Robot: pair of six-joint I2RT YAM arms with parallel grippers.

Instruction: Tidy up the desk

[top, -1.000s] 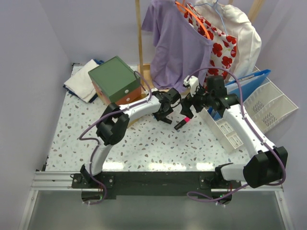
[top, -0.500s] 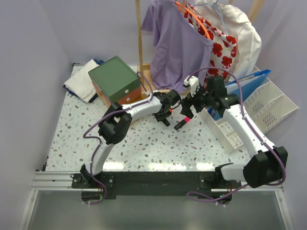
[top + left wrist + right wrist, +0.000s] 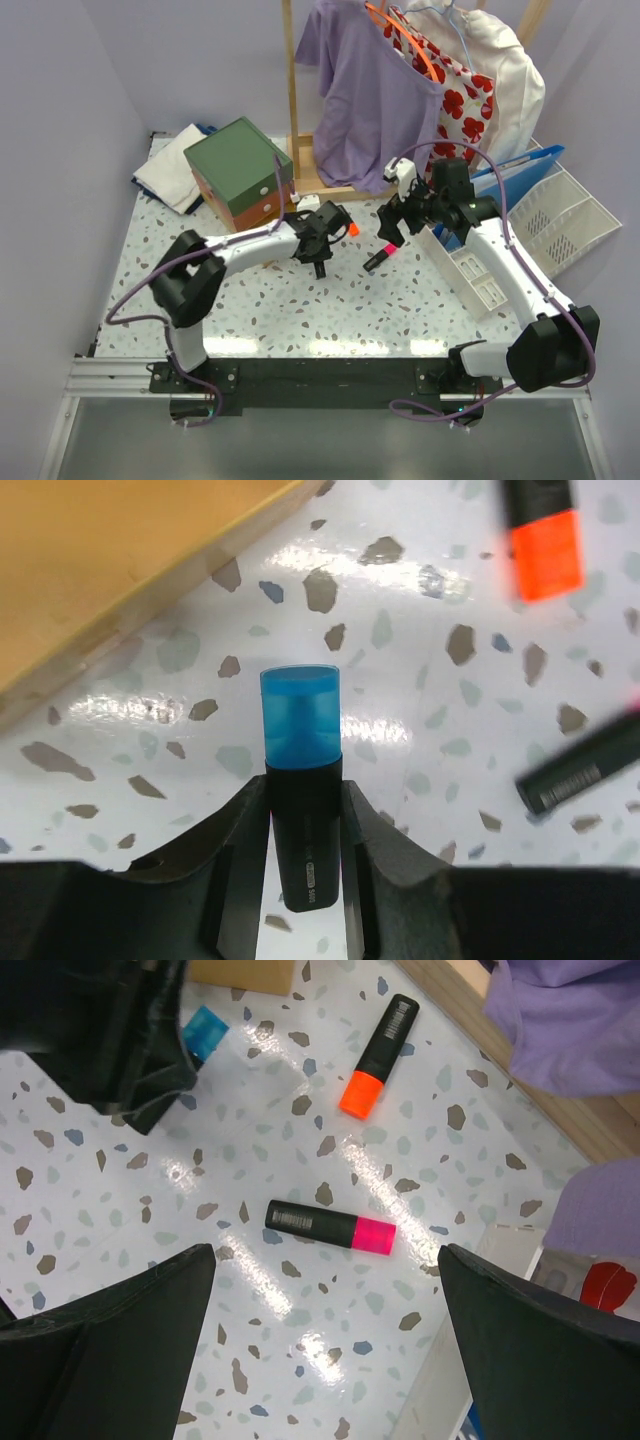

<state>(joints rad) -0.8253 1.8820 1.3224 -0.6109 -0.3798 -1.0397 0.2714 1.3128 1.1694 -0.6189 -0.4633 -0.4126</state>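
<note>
toward the far edge of the speckled counter (image 3: 290, 310), which spans the middle of the top view, the left hand (image 3: 303, 810) is closed on a blue-capped highlighter (image 3: 300, 720). the right hand (image 3: 325, 1260) hangs spread wide above a pink highlighter (image 3: 330, 1228); an orange highlighter (image 3: 378, 1055) lies nearer the far edge.

Your right claw (image 3: 325, 1260) is spread wide, its two dark fingers (image 3: 110, 1350) filling the bottom corners above the speckled tabletop (image 3: 130, 1180). Between them the pink-capped marker (image 3: 330, 1227) lies flat, its cap pointing right. Higher up lies the orange-capped marker (image 3: 378, 1055), cap toward the lower left. At top left the dark left claw (image 3: 170, 1055) hides the middle of the blue-capped marker (image 3: 207, 1032). At top right, purple cloth (image 3: 580, 1020) hangs over a wooden rail (image 3: 560, 1110).
</note>
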